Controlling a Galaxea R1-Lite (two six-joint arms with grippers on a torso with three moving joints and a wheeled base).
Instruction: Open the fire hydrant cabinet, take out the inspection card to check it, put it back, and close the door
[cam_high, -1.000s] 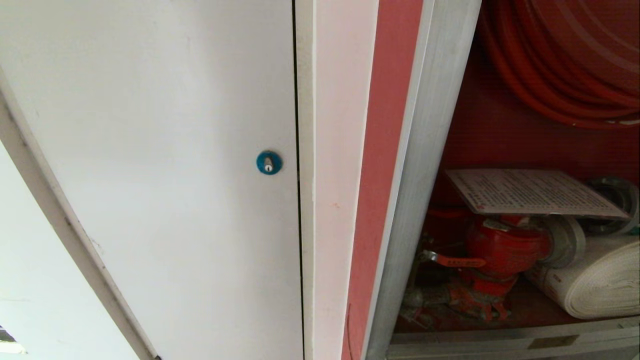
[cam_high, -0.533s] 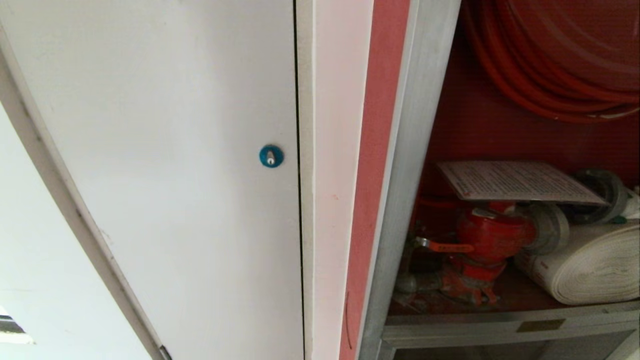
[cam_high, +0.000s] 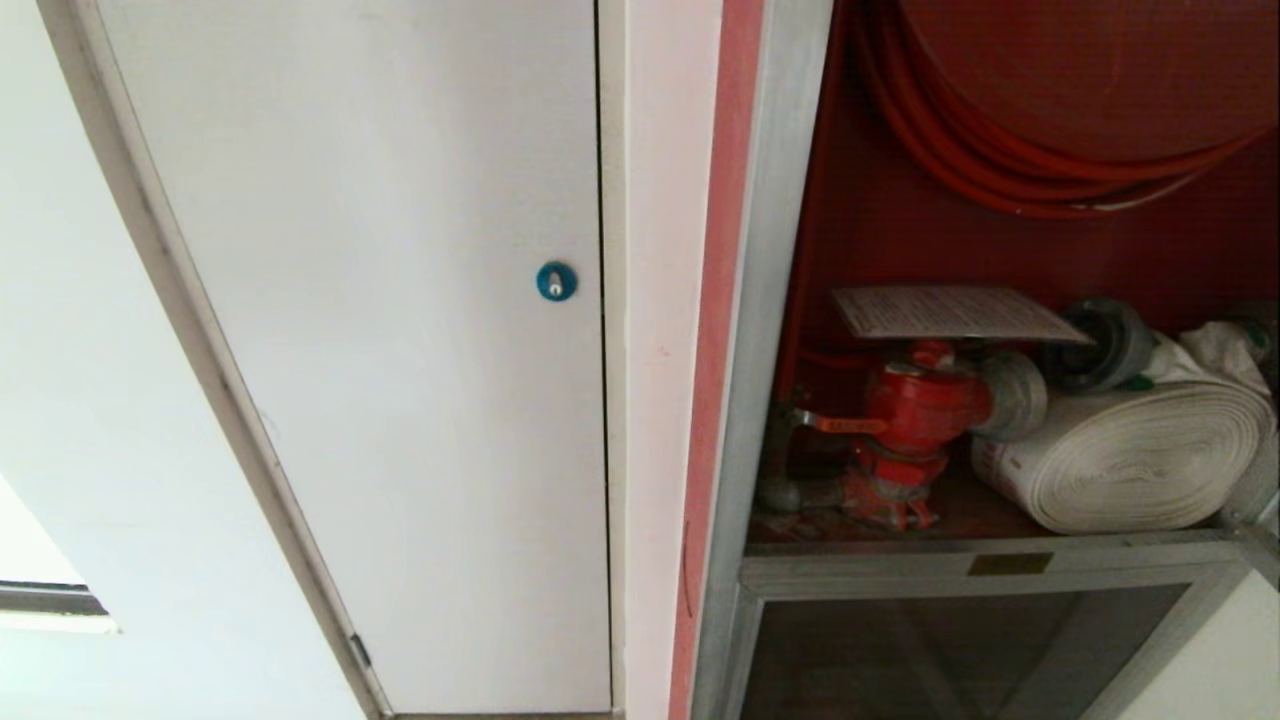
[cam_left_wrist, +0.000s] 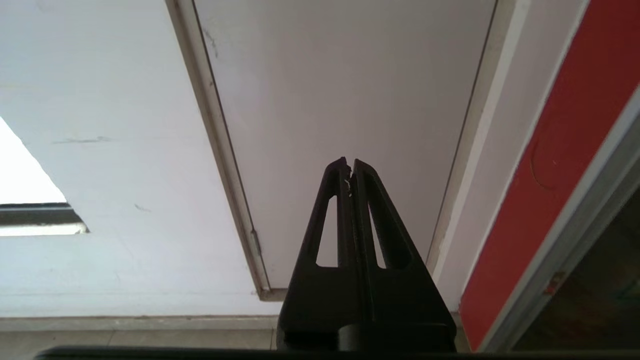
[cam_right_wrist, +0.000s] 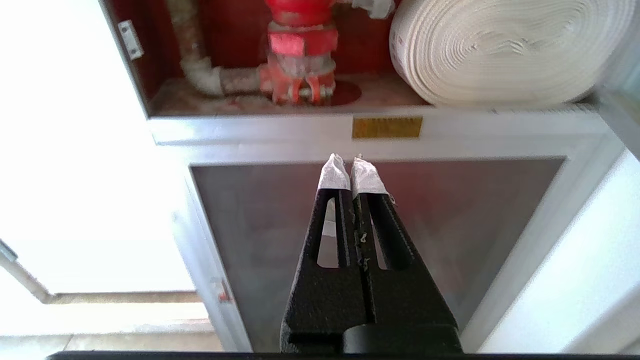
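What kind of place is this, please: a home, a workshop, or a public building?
Probably a corridor of a public or commercial building. An open fire hydrant cabinet holds a red hose reel, a red valve and a white rolled hose, beside a white door.

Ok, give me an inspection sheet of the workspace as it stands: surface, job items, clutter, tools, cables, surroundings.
Surface: cabinet floor, reddish, bare patch in front of the valve.
Job's things: fire hydrant cabinet stands open; inspection card lies flat on top of the red valve; its door swung open at the right.
Clutter: rolled white hose beside the valve; red hose reel above.
Grippers: left tool shut, empty, facing the white door; right tool shut, empty, before the lower dark panel.
Cables: nothing seen.
Surroundings: white door with blue lock, white wall.
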